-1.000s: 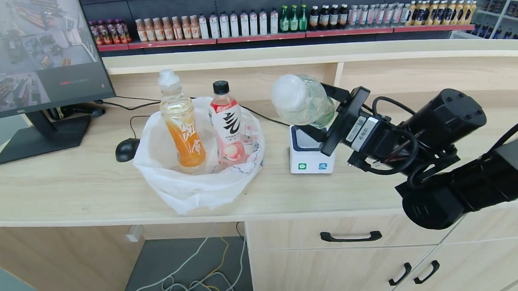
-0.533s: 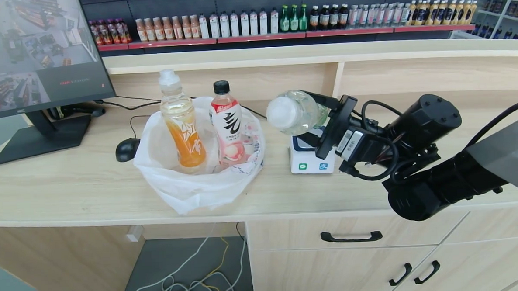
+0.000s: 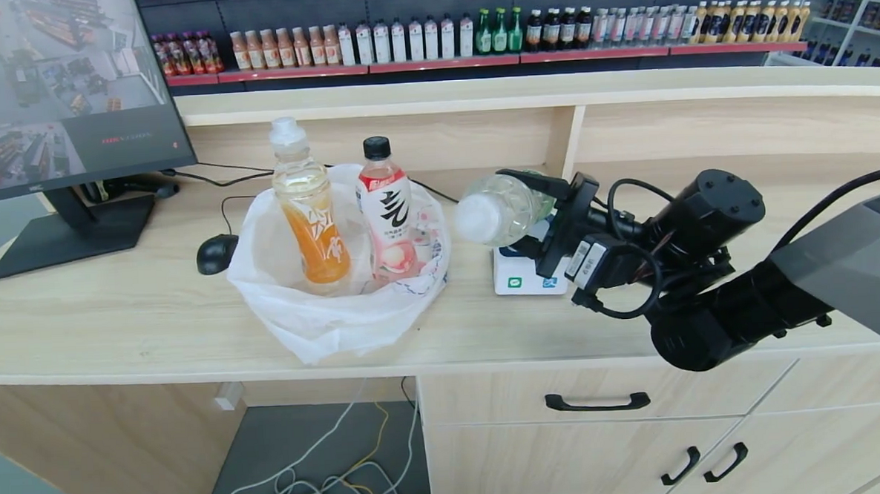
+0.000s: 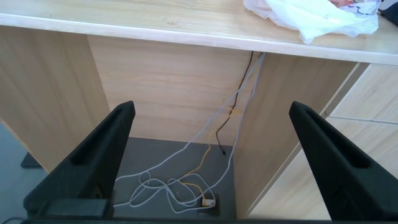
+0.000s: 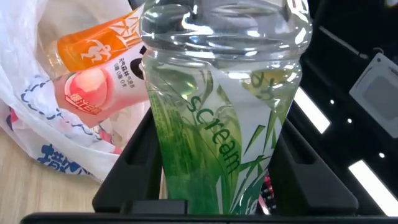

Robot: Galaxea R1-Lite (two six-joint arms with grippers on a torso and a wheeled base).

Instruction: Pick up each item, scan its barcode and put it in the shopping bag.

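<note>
The right gripper (image 3: 531, 202), jaws clamped on a bottle (image 3: 492, 211), holds it over the scanner (image 3: 519, 279); the left gripper (image 4: 211, 112) has jaws wide apart, empty.

3 btls (image 3: 310, 208) (image 3: 388, 212) (image 3: 499, 209) (2 bagged), 1 bag (image 3: 325, 328), 1 scanner (image 3: 519, 281), 1 mouse (image 3: 216, 254)

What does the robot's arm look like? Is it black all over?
Mostly black! The right arm is built from fat round tubes, with a grey cover higher up. Thin black cables loop around its wrist, and small white labels are stuck there. The right end effector and left end effector each have two flat black fingers that narrow toward the tips.
</note>
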